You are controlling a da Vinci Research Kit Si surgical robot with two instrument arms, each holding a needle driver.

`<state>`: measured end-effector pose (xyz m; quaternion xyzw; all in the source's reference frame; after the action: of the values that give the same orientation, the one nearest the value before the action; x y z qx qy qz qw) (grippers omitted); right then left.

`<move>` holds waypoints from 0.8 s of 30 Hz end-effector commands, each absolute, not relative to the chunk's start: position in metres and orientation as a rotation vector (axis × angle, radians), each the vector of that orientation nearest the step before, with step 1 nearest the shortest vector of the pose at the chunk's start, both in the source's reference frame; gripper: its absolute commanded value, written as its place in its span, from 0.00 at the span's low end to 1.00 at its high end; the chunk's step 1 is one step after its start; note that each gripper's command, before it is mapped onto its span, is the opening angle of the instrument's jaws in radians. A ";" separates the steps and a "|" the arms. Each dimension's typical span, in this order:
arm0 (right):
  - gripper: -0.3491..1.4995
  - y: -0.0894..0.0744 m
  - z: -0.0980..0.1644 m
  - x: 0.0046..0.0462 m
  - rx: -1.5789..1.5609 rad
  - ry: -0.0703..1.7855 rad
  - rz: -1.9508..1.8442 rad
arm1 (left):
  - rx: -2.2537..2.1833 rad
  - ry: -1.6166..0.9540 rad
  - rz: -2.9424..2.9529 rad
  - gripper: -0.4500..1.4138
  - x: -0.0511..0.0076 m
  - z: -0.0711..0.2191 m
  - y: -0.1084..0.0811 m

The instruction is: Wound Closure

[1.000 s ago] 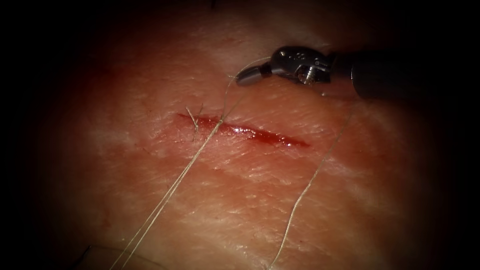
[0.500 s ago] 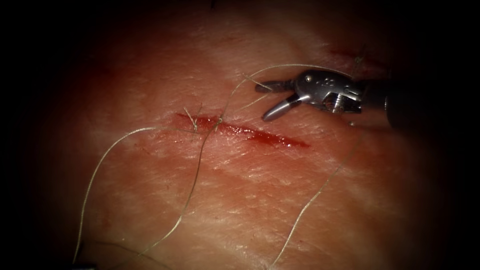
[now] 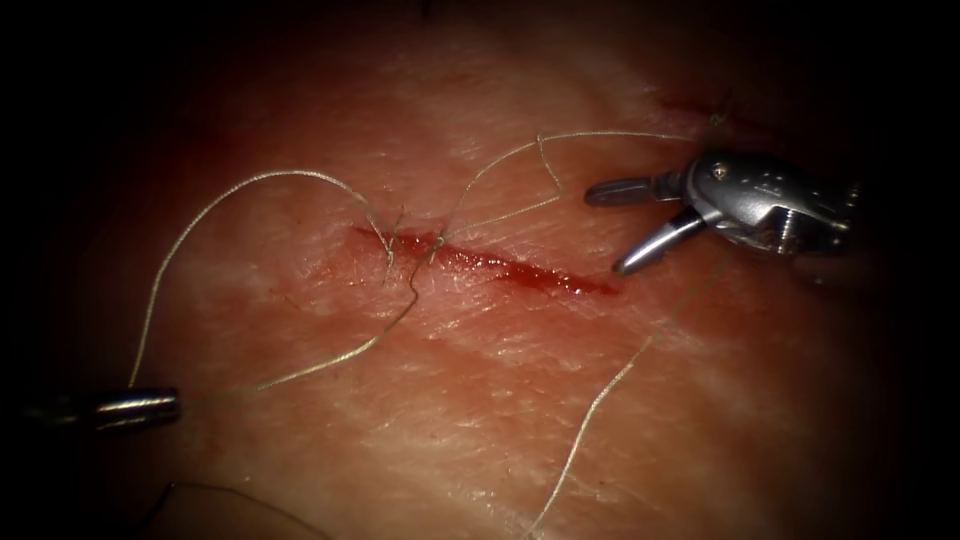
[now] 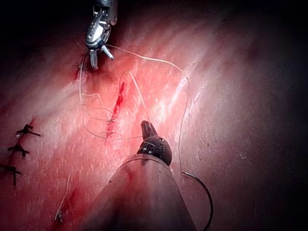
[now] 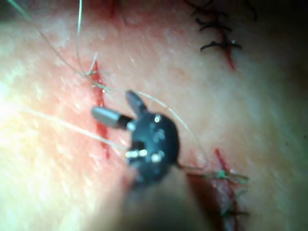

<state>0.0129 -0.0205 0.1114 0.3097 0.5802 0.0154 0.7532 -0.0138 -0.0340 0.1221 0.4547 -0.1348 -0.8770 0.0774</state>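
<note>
Right gripper (image 3: 612,228) gapes empty; left gripper (image 3: 140,407) pinches thread (image 3: 250,182).

The cut (image 3: 485,262) lies at the tissue's (image 3: 480,420) centre; the right tool (image 3: 615,228) at 2 o'clock, the left tool (image 3: 135,407) at 8 o'clock, thread (image 3: 250,182) between.

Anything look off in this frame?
The needle lies loose on the tissue, and neither tool holds it. The left tool is shut on slack, looping thread. The right tool is open and holds nothing.
</note>
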 end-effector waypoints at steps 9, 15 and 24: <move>0.84 -0.012 0.114 0.0146 0.362 1.174 0.085 | 1.351 -0.401 -2.644 0.00 -0.0139 0.124 -0.033; 0.83 -0.014 0.117 0.0166 0.351 1.071 0.012 | 1.346 -0.401 -2.652 0.00 -0.0135 0.124 -0.032; 0.81 -0.016 0.121 0.0190 0.360 1.000 -0.073 | 1.360 -0.413 -2.677 0.00 -0.0140 0.124 -0.032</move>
<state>0.0184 -0.0165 0.1206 0.1701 0.4755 -0.0342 0.8624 -0.0136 -0.0317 0.1233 0.4486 -0.1357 -0.8816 0.0558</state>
